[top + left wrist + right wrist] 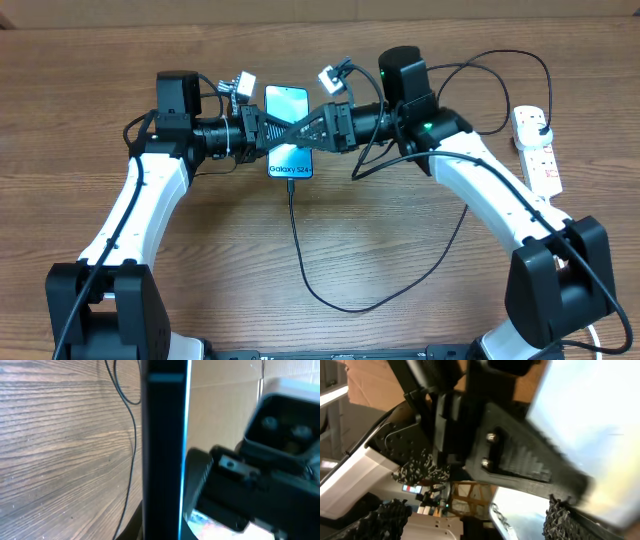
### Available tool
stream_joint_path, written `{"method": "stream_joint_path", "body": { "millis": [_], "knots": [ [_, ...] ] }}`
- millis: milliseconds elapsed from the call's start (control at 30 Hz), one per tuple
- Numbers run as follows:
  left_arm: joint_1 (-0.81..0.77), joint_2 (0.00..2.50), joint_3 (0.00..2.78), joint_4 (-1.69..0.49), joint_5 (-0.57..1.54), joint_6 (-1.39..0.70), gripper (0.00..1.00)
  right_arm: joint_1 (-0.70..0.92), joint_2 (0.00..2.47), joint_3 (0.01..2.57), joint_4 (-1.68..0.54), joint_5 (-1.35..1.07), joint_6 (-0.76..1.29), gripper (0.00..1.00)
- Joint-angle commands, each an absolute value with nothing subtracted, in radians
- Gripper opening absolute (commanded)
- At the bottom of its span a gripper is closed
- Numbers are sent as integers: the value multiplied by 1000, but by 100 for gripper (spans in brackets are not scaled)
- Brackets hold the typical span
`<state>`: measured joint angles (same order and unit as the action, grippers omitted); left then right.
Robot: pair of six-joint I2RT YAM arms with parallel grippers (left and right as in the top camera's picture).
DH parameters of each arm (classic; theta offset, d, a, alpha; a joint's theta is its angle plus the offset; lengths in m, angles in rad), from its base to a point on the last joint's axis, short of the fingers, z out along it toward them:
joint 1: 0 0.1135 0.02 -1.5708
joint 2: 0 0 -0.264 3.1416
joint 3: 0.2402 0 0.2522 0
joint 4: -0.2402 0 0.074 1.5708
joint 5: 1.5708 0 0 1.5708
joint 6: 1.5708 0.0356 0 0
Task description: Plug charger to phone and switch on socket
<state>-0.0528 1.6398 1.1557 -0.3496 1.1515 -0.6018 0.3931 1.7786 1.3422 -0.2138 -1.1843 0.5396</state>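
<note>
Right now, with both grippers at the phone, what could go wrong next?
The right gripper is open right against the left gripper, which looks clamped on the phone; backing out carelessly could knock them together. The charger cable runs beneath the right arm, so reaching for the socket might snag it and pull it out of the phone.

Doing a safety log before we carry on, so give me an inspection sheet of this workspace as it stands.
Surface: wooden table.
Job's things: phone lit, centre; charger tip at its near edge; socket far right, switches unreadable.
Clutter: nothing seen.
Hands: left hand shut on the phone's edge; right hand open over it.
Cables: charger loops across the table towards the socket.
Surroundings: cardboard behind the table.
</note>
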Motion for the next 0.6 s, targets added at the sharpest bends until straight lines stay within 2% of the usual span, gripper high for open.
{"method": "stream_joint_path", "body": {
  "millis": [0,300,400,567],
  "knots": [
    [-72,1615,1166,-340,1290,-542,4,348,1795,1343,-270,-1166,434,90],
    [-72,1615,1166,-340,1325,-295,4,250,1795,1343,-555,-1183,139,91],
    [-74,1615,1166,-340,1365,-240,5,245,1795,1343,-655,-1166,26,98],
    [-89,1615,1166,-340,1388,-201,12,260,1795,1343,-810,-1023,-39,100]
  ]
}}
